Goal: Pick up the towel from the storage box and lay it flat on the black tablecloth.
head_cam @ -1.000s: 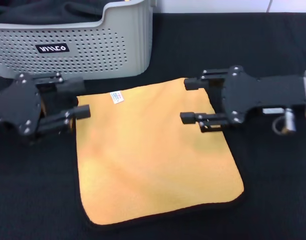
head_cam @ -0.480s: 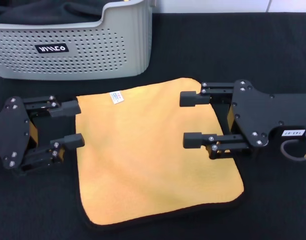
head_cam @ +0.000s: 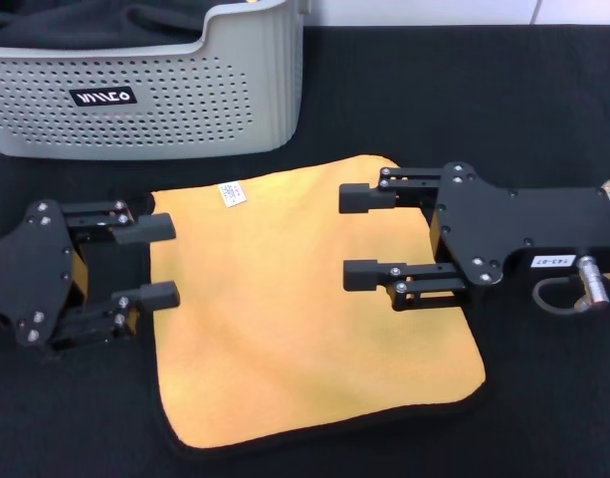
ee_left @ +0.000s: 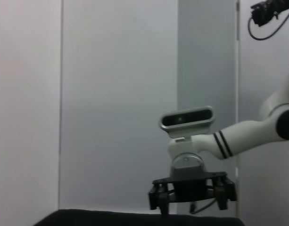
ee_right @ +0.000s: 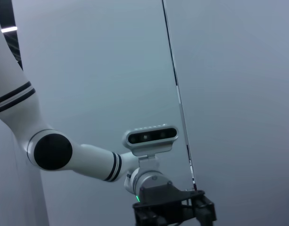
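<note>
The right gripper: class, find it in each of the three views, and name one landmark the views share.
Head view: right gripper, open over the towel.
Left wrist view: low, facing the camera.
Right wrist view: not shown.
Shared landmark: black tablecloth.

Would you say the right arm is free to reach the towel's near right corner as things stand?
Probably yes. The right end effector, open, hangs over the towel toward its far right side, and nothing lies on the orange cloth between it and that corner. The left end effector is at the opposite edge.
</note>
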Controlling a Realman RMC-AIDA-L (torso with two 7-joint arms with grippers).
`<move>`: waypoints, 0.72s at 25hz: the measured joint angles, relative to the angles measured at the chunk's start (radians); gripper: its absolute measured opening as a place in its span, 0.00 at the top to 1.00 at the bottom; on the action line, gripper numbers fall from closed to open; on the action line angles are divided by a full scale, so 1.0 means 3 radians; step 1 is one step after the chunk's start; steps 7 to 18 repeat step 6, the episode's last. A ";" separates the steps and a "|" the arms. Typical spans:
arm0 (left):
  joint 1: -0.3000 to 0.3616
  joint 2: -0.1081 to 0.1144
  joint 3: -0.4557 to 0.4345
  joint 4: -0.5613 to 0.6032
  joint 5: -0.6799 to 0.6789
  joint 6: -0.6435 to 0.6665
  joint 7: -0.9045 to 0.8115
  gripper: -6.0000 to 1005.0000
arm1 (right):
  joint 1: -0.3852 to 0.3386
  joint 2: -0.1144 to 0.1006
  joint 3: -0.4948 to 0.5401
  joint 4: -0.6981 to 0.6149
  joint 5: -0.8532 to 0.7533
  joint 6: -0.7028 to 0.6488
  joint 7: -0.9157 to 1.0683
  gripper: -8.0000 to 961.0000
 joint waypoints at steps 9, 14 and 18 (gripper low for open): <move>-0.0072 0.0074 0.0081 -0.0033 -0.0005 0.0000 -0.0084 0.48 | 0.0135 0.0000 -0.0068 0.0200 -0.0001 0.0076 -0.0063 0.30; -0.0072 0.0074 0.0081 -0.0033 -0.0005 0.0000 -0.0084 0.48 | 0.0135 0.0000 -0.0068 0.0200 -0.0001 0.0076 -0.0063 0.30; -0.0072 0.0074 0.0081 -0.0033 -0.0005 0.0000 -0.0084 0.48 | 0.0135 0.0000 -0.0068 0.0200 -0.0001 0.0076 -0.0063 0.30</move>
